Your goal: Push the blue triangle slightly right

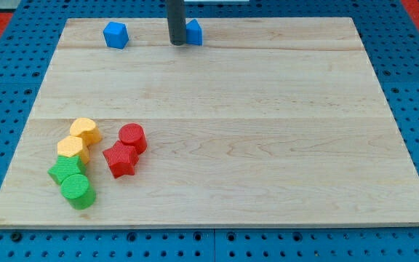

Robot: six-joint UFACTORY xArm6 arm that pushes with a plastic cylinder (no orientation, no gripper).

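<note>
The blue triangle (193, 32) lies near the view's top edge of the wooden board, a little left of centre. The dark rod partly hides its left side. My tip (177, 43) rests on the board right against the triangle's left side. A second blue block, a cube-like shape (115, 35), lies further to the view's left along the same top strip, well apart from my tip.
At the view's lower left sits a cluster: a yellow heart-like block (86, 131), a yellow block (72, 148), a green star-like block (65, 170), a green cylinder (77, 191), a red cylinder (132, 137) and a red star (120, 160). The board's top edge (268, 18) is close behind the triangle.
</note>
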